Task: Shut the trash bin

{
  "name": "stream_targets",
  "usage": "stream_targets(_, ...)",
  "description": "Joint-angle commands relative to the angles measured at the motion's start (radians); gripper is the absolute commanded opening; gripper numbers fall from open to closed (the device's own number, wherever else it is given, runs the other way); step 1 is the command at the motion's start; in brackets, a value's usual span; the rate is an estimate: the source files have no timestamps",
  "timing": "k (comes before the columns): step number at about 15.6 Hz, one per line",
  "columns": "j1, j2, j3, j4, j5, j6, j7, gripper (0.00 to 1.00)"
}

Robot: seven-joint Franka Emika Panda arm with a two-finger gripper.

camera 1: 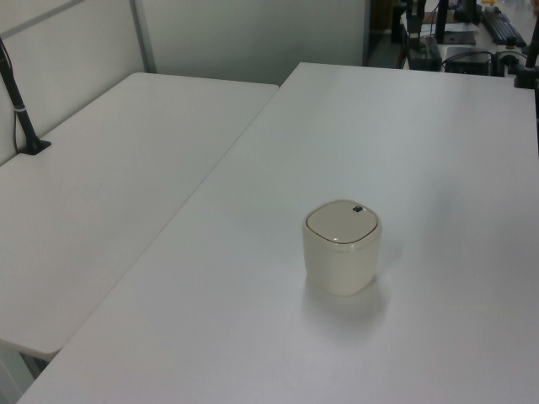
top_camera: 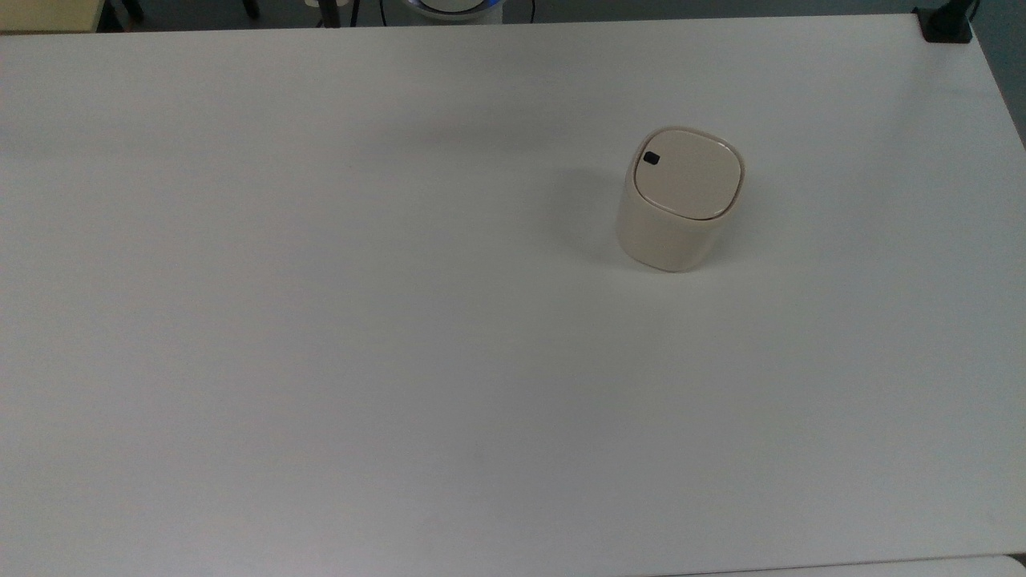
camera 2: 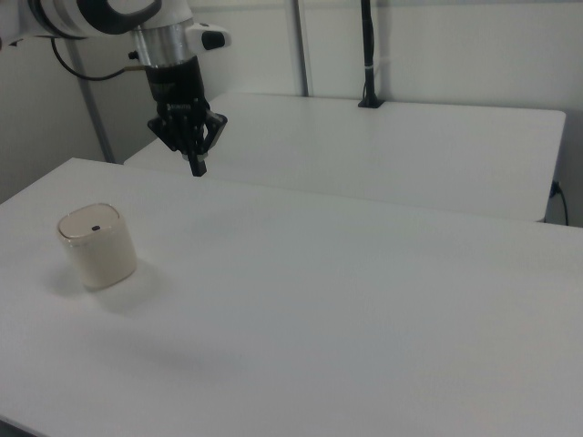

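The trash bin (top_camera: 664,234) is a small cream tub standing upright on the white table (top_camera: 321,320), toward the top view's right. Its flat lid (top_camera: 689,176) lies level in the rim, with a small black latch mark (top_camera: 652,159) at one corner. In the left view the trash bin (camera 1: 340,252) sits mid-table, and in the right view the trash bin (camera 2: 98,248) is at the left. My gripper (camera 2: 197,167) hangs well above the table, up and to the right of the bin in the right view. It points down, shut, with nothing in it.
A second white table (camera 1: 101,185) adjoins this one, with a black clamped pole (camera 1: 20,101) on it. The right view has another black pole (camera 2: 368,55) on the far table (camera 2: 410,146). A black clamp (top_camera: 946,24) sits at the top view's upper right corner.
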Motion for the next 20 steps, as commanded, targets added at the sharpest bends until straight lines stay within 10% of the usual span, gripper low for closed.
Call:
stream_targets(1,-0.001,-0.02,0.008,-0.024,0.022,0.001,0.049,0.17)
stream_targets(6,0.062,-0.013,-0.017,-0.029,0.044,0.058,0.133,0.2)
stream_targets(7,0.062,-0.011,-0.017,-0.029,0.044,0.058,0.133,0.34)
stream_targets(8,0.062,-0.011,-0.017,-0.029,0.044,0.058,0.133,0.71)
stream_targets(12,0.074,-0.013,-0.018,-0.03,0.032,0.055,0.133,1.0)
stream_targets(20,0.064,-0.016,-0.021,-0.029,0.032,0.055,0.135,1.0)
